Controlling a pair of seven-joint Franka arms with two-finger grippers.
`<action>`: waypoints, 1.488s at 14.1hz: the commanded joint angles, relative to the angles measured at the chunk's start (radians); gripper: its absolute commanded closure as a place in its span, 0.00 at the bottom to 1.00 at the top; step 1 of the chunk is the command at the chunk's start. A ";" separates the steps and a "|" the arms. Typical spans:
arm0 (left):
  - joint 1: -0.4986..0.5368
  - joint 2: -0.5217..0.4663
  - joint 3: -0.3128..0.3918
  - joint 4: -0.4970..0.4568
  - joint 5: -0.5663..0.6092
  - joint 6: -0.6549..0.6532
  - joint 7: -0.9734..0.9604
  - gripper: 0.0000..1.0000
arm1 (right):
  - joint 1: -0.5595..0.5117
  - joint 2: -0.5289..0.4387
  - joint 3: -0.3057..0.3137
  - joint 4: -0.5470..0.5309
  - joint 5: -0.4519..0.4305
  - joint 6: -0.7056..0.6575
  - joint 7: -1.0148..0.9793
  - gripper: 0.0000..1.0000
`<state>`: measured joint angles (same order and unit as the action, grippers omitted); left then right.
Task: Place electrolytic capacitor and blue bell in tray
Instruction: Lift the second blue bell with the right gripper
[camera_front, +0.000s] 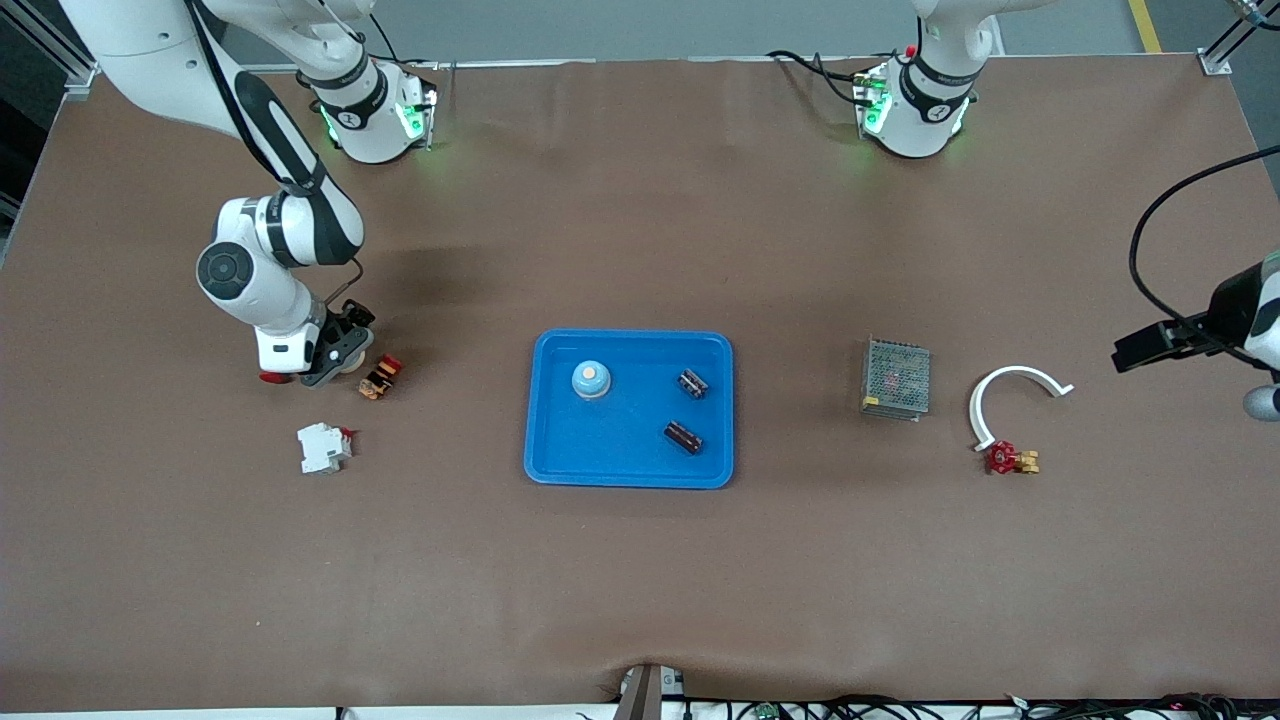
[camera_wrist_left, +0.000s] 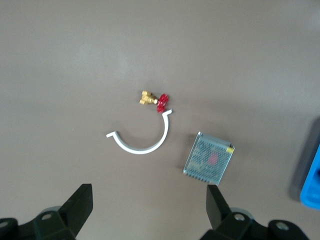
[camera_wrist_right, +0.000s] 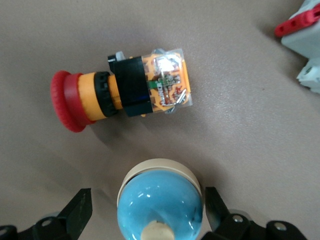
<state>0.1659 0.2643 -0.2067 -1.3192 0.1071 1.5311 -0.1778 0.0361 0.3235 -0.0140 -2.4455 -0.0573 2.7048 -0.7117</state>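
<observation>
The blue tray (camera_front: 560, 460) lies mid-table. In it stand a blue bell (camera_front: 591, 380) and two dark electrolytic capacitors (camera_front: 692, 383) (camera_front: 683, 437). A second blue bell (camera_wrist_right: 160, 200) with a cream base sits on the table toward the right arm's end, mostly hidden under the hand in the front view. My right gripper (camera_front: 335, 360) (camera_wrist_right: 147, 200) is low around this bell, open, one finger on each side of it. My left gripper (camera_wrist_left: 148, 197) hangs open and empty, high over the table at the left arm's end.
A red-and-orange push button (camera_front: 381, 377) (camera_wrist_right: 120, 95) lies beside the second bell, a white breaker (camera_front: 323, 447) (camera_wrist_right: 305, 45) nearer the front camera. Toward the left arm's end lie a grey mesh box (camera_front: 896, 378) (camera_wrist_left: 209, 161), a white curved clip (camera_front: 1010, 390) (camera_wrist_left: 142, 145) and a red-handled valve (camera_front: 1012, 459) (camera_wrist_left: 154, 100).
</observation>
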 joint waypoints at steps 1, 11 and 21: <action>0.003 -0.066 -0.010 -0.041 -0.006 -0.041 0.024 0.00 | -0.004 0.005 0.002 -0.010 0.024 0.024 -0.008 0.00; -0.009 -0.270 -0.016 -0.181 -0.021 -0.046 0.029 0.00 | -0.007 0.003 0.000 -0.003 0.024 0.018 -0.005 0.40; -0.143 -0.358 0.075 -0.259 -0.046 -0.046 0.075 0.00 | -0.007 -0.165 0.003 0.123 0.042 -0.352 0.014 0.47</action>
<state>0.0244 -0.0676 -0.1462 -1.5528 0.0838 1.4773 -0.1350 0.0344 0.2494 -0.0202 -2.3635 -0.0491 2.4844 -0.7055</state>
